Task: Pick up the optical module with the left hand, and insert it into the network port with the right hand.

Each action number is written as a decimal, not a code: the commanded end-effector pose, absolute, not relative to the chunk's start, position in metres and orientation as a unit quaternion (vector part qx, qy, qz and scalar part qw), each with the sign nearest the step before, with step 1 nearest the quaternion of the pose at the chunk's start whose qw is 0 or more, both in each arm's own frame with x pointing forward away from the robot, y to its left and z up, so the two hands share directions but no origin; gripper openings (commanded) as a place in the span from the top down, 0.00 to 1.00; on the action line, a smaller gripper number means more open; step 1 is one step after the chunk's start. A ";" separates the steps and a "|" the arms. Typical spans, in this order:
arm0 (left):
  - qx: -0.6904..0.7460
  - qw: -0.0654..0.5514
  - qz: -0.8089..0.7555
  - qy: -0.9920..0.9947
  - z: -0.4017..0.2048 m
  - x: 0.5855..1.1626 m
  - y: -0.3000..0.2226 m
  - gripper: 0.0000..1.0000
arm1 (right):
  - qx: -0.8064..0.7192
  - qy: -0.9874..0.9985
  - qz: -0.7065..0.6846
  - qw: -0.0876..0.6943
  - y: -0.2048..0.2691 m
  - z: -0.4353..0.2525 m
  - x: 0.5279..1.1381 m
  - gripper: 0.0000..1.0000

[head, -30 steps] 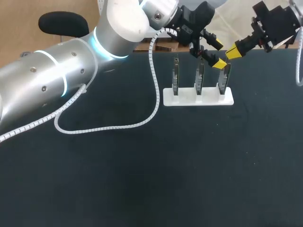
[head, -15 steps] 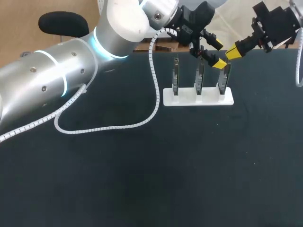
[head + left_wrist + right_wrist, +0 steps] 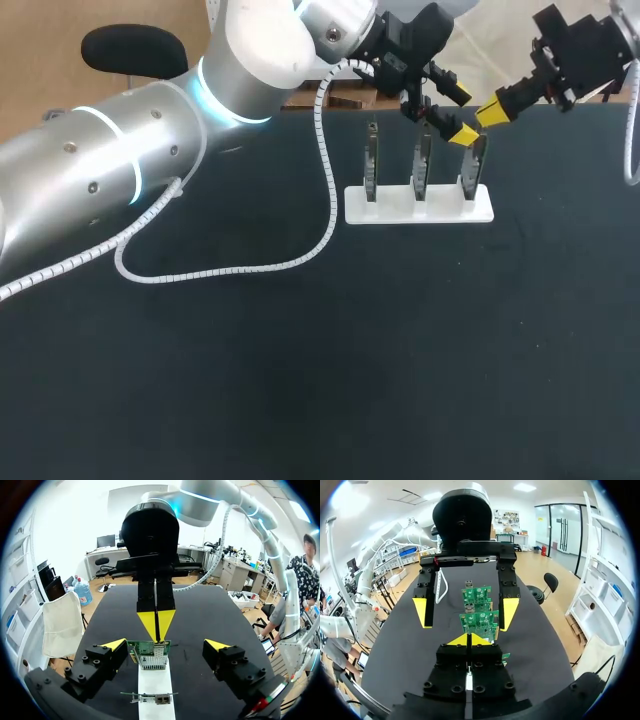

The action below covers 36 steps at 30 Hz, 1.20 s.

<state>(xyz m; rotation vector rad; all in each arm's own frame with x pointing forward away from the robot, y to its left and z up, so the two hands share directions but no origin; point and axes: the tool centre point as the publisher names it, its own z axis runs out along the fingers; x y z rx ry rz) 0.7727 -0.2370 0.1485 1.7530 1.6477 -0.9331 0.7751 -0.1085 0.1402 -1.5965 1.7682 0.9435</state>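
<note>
- Head view: a white stand (image 3: 388, 211) sits at the far side of the black table (image 3: 300, 380).
- The stand has three slots, one board upright on edge in each: left board (image 3: 371, 165), middle board (image 3: 422, 163), right board (image 3: 476, 168).
- All three boards are seated in their slots, none lifted. I cannot tell from the frames which piece is the module the task names.
- The left gripper (image 3: 460, 113) hangs at the stand's right end, over the right board. Its arm comes in from the left and reaches past the middle.
- Left wrist view: the claw is spread wide, one yellow tip on each side of the right board (image 3: 148, 653), neither touching it. The board is green with a silver metal part.
- The right gripper (image 3: 492, 108) comes in from the far right corner with its tips pinched together and nothing seen between them.
- The pinched tips (image 3: 156, 624) point at the right board's top edge. Touching or just off, cannot tell.
- Right wrist view: two boards line up ahead of the closed tips (image 3: 469, 640), with the middle board (image 3: 479, 621) nearest, just beyond them.
- A white coiled cable (image 3: 230, 268) from the left arm lies on the table, close by the stand's left end.
</note>
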 end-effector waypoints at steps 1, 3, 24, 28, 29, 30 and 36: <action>0.653 0.278 -0.346 0.614 0.148 0.771 -0.236 0.00 | -0.596 0.662 0.354 0.285 -0.108 0.131 0.775 1.00; 0.653 0.278 -0.346 0.614 0.148 0.771 -0.236 0.00 | -0.596 0.662 0.355 0.284 -0.108 0.131 0.775 1.00; 0.653 0.278 -0.346 0.614 0.148 0.771 -0.236 0.00 | -0.584 0.660 0.342 0.326 -0.126 0.163 0.777 1.00; 0.652 0.291 -0.344 0.609 0.154 0.774 -0.237 0.00 | -0.582 0.662 0.338 0.331 -0.130 0.166 0.775 1.00; 0.651 0.295 -0.343 0.609 0.157 0.775 -0.237 0.00 | -0.581 0.662 0.338 0.332 -0.131 0.167 0.775 1.00; 0.652 0.298 -0.340 0.608 0.159 0.776 -0.237 0.00 | -0.580 0.662 0.336 0.335 -0.131 0.168 0.775 1.00; 0.657 0.329 -0.319 0.598 0.183 0.785 -0.233 0.00 | -0.577 0.660 0.331 0.349 -0.135 0.177 0.776 1.00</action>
